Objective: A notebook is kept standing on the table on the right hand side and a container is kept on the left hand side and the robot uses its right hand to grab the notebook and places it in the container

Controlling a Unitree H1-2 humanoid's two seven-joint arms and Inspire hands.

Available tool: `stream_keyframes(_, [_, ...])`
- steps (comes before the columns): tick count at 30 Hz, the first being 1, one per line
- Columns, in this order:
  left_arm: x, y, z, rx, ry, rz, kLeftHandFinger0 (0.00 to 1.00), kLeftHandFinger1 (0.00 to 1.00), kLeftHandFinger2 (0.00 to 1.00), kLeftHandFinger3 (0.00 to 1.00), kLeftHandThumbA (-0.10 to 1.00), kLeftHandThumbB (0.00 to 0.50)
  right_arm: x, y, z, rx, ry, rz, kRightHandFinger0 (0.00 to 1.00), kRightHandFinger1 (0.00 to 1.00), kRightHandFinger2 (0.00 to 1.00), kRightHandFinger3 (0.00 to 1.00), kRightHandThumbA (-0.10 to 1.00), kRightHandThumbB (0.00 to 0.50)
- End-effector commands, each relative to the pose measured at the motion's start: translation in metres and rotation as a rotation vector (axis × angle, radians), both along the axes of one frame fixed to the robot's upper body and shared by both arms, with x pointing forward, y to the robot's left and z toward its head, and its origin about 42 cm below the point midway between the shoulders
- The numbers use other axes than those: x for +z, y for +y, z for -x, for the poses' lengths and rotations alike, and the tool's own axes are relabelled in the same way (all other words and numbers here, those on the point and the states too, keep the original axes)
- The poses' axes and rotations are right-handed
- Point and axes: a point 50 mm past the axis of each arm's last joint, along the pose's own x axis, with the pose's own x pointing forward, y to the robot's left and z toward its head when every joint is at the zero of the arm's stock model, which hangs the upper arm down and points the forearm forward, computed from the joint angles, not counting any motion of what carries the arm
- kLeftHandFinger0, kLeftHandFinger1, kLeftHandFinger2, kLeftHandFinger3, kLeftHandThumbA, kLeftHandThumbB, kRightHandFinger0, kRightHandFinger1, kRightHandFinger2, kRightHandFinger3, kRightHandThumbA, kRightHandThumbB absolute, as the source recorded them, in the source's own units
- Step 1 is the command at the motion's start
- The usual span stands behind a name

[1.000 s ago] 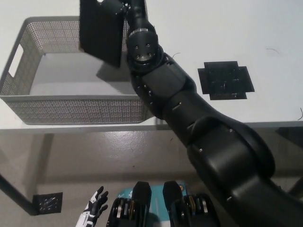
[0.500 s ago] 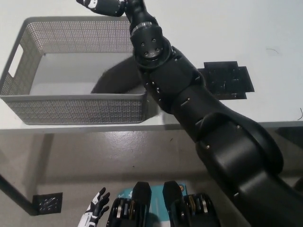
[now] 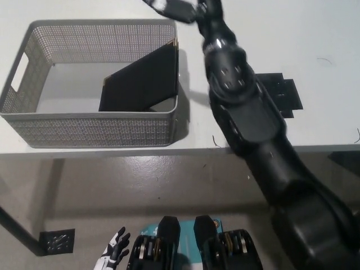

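The black notebook (image 3: 139, 81) lies inside the grey mesh container (image 3: 34, 50), leaning tilted against its right wall. My black right hand (image 3: 171, 8) is at the top edge of the picture, above and to the right of the container, apart from the notebook, fingers spread and holding nothing. The right arm (image 3: 247, 112) stretches up across the table's right half. At the bottom left, low by the floor, my white left hand (image 3: 112, 254) rests with its fingers apart.
A flat black cross-shaped mat (image 3: 284, 93) lies on the white table (image 3: 315, 34) right of the arm. The table's front edge runs just below the container. A small black square (image 3: 56, 241) lies on the floor at lower left.
The notebook left my right hand and now leans inside the container. The right hand and arm have swung right and away from the container. The left hand stayed put.
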Motion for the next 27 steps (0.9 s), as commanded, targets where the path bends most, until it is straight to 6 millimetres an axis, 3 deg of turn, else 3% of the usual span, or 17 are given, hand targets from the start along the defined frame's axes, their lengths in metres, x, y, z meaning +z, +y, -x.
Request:
stream_keyframes(1, [0.000,0.004,0.027,0.006,-0.010,0.011,1.00,1.00,1.00,1.00,1.00,0.252,0.065,-0.147,0.179,-0.051,-0.621,-0.171,1.00,1.00,1.00,1.00,1.00,0.404])
stream_keyframes(3, [-0.001,0.006,0.030,0.001,-0.001,0.001,1.00,1.00,1.00,1.00,1.00,0.250,0.033,-0.161,0.218,-0.096,-0.637,-0.141,1.00,1.00,1.00,1.00,1.00,0.409])
stream_keyframes(5, [-0.002,0.007,0.032,0.002,0.003,-0.003,1.00,1.00,1.00,1.00,1.00,0.247,0.009,-0.164,0.245,-0.157,-0.648,-0.108,1.00,1.00,1.00,1.00,1.00,0.398])
stream_keyframes(7, [-0.002,0.007,0.033,0.002,0.008,-0.001,1.00,1.00,1.00,1.00,1.00,0.245,-0.016,-0.167,0.263,-0.183,-0.658,-0.066,1.00,1.00,1.00,1.00,1.00,0.379])
stream_keyframes(10, [-0.004,0.008,0.032,-0.001,0.005,-0.011,1.00,1.00,1.00,1.00,1.00,0.246,-0.055,-0.168,0.287,-0.194,-0.576,-0.047,1.00,1.00,1.00,1.00,1.00,0.428])
stream_keyframes(12, [-0.004,0.008,0.031,0.001,0.004,-0.015,1.00,1.00,1.00,1.00,1.00,0.245,-0.069,-0.167,0.297,-0.186,-0.520,-0.050,1.00,1.00,1.00,1.00,1.00,0.442])
stream_keyframes(15, [-0.003,0.008,0.029,0.004,0.005,-0.011,1.00,1.00,1.00,1.00,1.00,0.252,-0.103,-0.160,0.310,-0.211,-0.417,-0.032,1.00,1.00,1.00,1.00,1.00,0.361])
stream_keyframes(16, [-0.003,0.008,0.028,0.005,0.004,-0.001,1.00,1.00,1.00,1.00,1.00,0.260,-0.115,-0.159,0.315,-0.208,-0.365,-0.010,1.00,1.00,1.00,1.00,1.00,0.375])
stream_keyframes(19, [-0.002,0.008,0.028,0.006,0.006,0.001,1.00,1.00,1.00,1.00,1.00,0.263,-0.143,-0.159,0.319,-0.235,-0.263,0.044,1.00,1.00,1.00,1.00,1.00,0.357])
stream_keyframes(22, [-0.001,0.010,0.025,0.005,0.008,0.006,1.00,1.00,1.00,1.00,1.00,0.262,-0.179,-0.168,0.320,-0.263,-0.112,0.033,1.00,1.00,1.00,1.00,1.00,0.397])
stream_keyframes(24, [0.000,0.012,0.023,0.003,0.004,0.010,1.00,1.00,1.00,1.00,1.00,0.268,-0.208,-0.174,0.321,-0.270,0.006,0.043,1.00,1.00,1.00,1.00,1.00,0.370])
stream_keyframes(27, [0.003,0.011,0.019,-0.003,-0.001,0.011,1.00,1.00,1.00,1.00,1.00,0.272,-0.230,-0.177,0.320,-0.280,0.080,0.067,1.00,1.00,1.00,1.00,1.00,0.348])
